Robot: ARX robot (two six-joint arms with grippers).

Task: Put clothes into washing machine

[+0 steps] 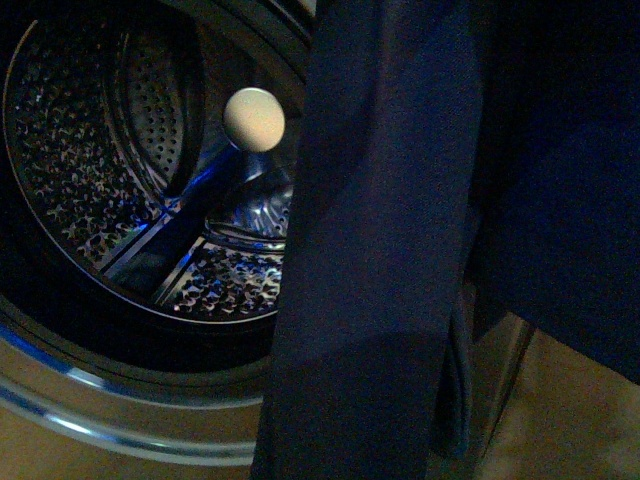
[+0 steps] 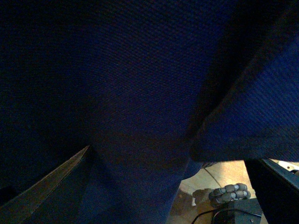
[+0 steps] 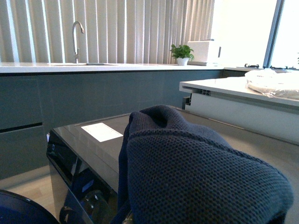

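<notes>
Here we see the clothes (image 1: 380, 250) hanging as a dark navy sheet straight down in front of the washing machine (image 1: 120, 410), covering the right half of its round port while the left half stays open to view. Behind the fabric's left edge the perforated drum (image 1: 70, 150) glints, and the cream knob (image 1: 254, 119) sits just beside that edge, apart from the cloth. The garment's lower end drops past the chrome rim of the port, so as it hangs it is outside the drum, not in it. From the left wrist the same knit cloth fills nearly everything, leaving a corner of pale floor (image 2: 219, 175) and a grey ribbed roller (image 2: 229, 193). From the right wrist the cloth lies bunched in the foreground above a glossy grey appliance top (image 3: 93, 140), with a long counter (image 3: 93, 67), a faucet (image 3: 77, 32) and a potted plant (image 3: 182, 51) well beyond. The left gripper's fingers show at the edges of its view and the right gripper is hidden under fabric, but we cannot tell whether either is open or clamped.
</notes>
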